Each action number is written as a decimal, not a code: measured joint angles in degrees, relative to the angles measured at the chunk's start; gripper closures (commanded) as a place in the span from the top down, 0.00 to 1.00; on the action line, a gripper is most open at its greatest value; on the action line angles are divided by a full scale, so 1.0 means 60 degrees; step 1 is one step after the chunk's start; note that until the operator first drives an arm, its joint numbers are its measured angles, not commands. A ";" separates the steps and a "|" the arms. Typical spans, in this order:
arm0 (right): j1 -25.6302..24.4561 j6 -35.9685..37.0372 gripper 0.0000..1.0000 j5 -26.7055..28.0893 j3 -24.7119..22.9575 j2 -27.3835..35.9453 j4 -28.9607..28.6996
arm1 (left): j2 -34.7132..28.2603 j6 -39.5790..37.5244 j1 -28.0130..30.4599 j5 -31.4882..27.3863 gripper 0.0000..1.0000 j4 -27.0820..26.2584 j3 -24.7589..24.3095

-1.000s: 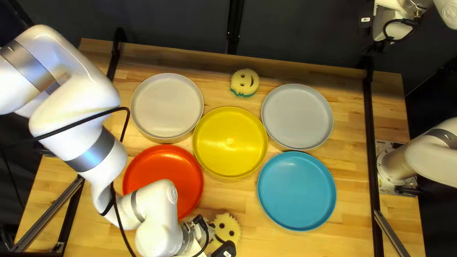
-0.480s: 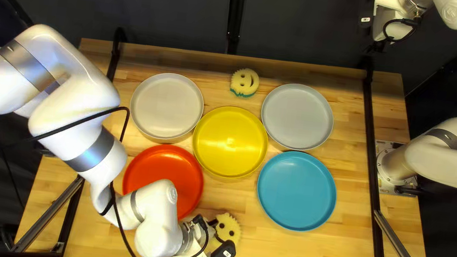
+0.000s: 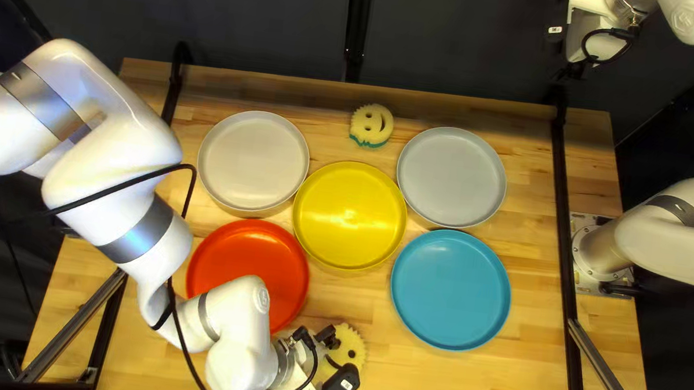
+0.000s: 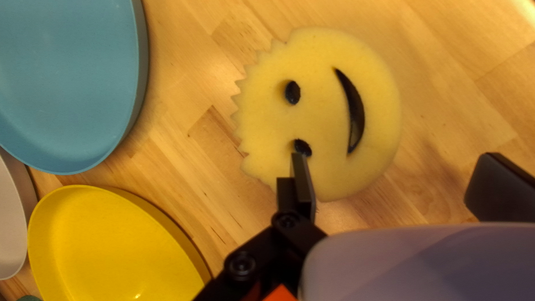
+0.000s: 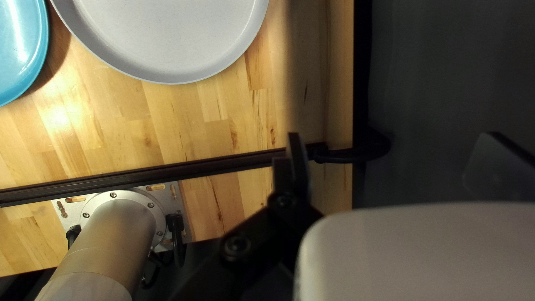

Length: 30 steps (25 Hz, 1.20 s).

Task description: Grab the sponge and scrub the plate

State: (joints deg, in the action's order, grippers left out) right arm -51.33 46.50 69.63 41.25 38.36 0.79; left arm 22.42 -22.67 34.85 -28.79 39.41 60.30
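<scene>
My left gripper [image 3: 334, 362] is low at the near edge in the top left view, partly over a round yellow smiley sponge [image 3: 355, 346]. Seen from the left wrist, the sponge [image 4: 329, 111] lies flat just ahead of the left gripper [image 4: 395, 167], whose fingers are wide apart, one overlapping the sponge's edge. A second smiley sponge [image 3: 371, 125] with a green underside lies by the far edge. My right gripper [image 3: 571, 71] hangs beyond the table's far edge; in its wrist view the right gripper [image 5: 393, 153] is open and holds nothing.
Five plates lie on the table: red [image 3: 269, 252], yellow [image 3: 350, 215], blue [image 3: 451, 289], pale grey [image 3: 253, 161] and blue-grey [image 3: 451, 177]. My left arm crosses over the red one. Dark rails run along both sides.
At the left gripper, the finger on the plates' side has moved right, over the near sponge, covering more of it. The right arm, plates and sponges have stayed put.
</scene>
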 measured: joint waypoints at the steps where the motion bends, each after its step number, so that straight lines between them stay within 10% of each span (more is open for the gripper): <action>1: 0.0000 0.0000 1.00 0.0000 0.0000 0.0000 0.0000 | -0.0005 -0.0022 -0.0014 0.0035 1.00 0.0024 -0.0034; 12: 0.0000 0.0000 1.00 0.0000 0.0000 0.0000 0.0000 | 0.0003 -0.0093 -0.0197 0.0452 1.00 0.0182 -0.0261; 13: 0.0000 0.0000 1.00 0.0000 0.0000 0.0000 0.0000 | -0.0004 -0.0076 -0.0210 0.0499 0.77 0.0193 -0.0284; 14: 0.0000 0.0000 1.00 0.0000 0.0000 0.0000 0.0000 | -0.0011 -0.0065 -0.0220 0.0530 0.01 0.0200 -0.0299; 30: 0.0000 0.0000 1.00 0.0000 0.0000 0.0000 0.0000 | -0.0015 -0.0066 -0.0223 0.0551 0.00 0.0214 -0.0310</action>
State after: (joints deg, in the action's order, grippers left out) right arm -51.33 46.50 69.63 41.25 38.36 0.79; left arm 22.33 -23.07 33.51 -25.48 40.70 58.44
